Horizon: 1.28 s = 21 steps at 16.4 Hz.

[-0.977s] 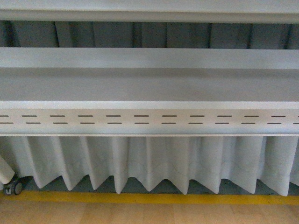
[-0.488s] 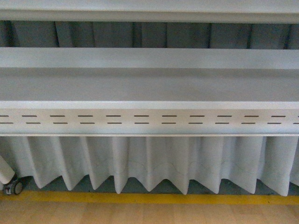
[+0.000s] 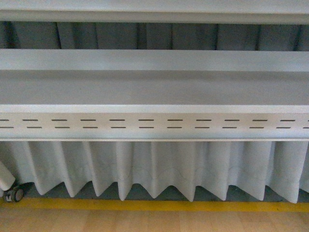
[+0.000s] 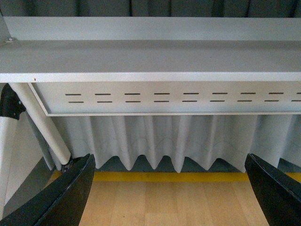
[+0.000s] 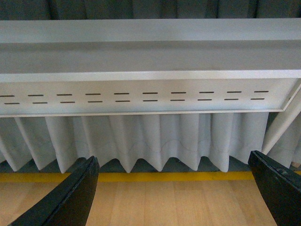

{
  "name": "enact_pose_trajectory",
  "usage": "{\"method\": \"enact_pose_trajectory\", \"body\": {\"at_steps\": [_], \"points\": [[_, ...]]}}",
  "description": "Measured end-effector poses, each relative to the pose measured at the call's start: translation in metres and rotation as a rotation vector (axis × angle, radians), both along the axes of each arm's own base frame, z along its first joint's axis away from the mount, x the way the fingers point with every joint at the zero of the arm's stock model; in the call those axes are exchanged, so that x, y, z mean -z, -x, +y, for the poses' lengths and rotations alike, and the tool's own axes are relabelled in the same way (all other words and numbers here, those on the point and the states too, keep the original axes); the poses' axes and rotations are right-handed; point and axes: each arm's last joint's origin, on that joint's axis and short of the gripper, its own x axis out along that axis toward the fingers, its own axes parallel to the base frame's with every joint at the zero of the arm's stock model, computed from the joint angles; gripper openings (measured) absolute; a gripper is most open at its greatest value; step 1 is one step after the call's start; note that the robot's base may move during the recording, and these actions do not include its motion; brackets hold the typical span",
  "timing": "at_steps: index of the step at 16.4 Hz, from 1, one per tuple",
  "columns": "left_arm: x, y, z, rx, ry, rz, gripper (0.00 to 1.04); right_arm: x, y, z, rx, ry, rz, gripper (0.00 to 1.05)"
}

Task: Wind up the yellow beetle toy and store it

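The yellow beetle toy is out of view in every frame. My left gripper (image 4: 171, 188) is open and empty, its two black fingers (image 4: 70, 193) wide apart over a wooden floor. My right gripper (image 5: 173, 190) is also open and empty, its black fingers (image 5: 75, 195) spread over the same floor. Neither arm shows in the front view.
A white table (image 3: 154, 89) with a slotted front panel (image 3: 154, 123) fills the front view, a pleated white skirt (image 3: 154, 166) hanging below. A yellow floor stripe (image 3: 154, 206) runs along the wooden floor. A slanted white leg (image 4: 42, 122) and a caster wheel (image 3: 14, 195) stand at the left.
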Motion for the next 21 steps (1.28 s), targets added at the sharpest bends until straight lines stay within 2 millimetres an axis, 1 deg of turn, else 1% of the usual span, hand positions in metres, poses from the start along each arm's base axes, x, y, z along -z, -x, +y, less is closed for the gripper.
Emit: {"method": "enact_pose_trajectory", "body": {"at_steps": [21], "points": [[0.0,0.0,0.0,0.0,0.0,0.0,0.98,-0.0002,0.0,0.0,-0.001,0.0,-0.002,0.98]]}}
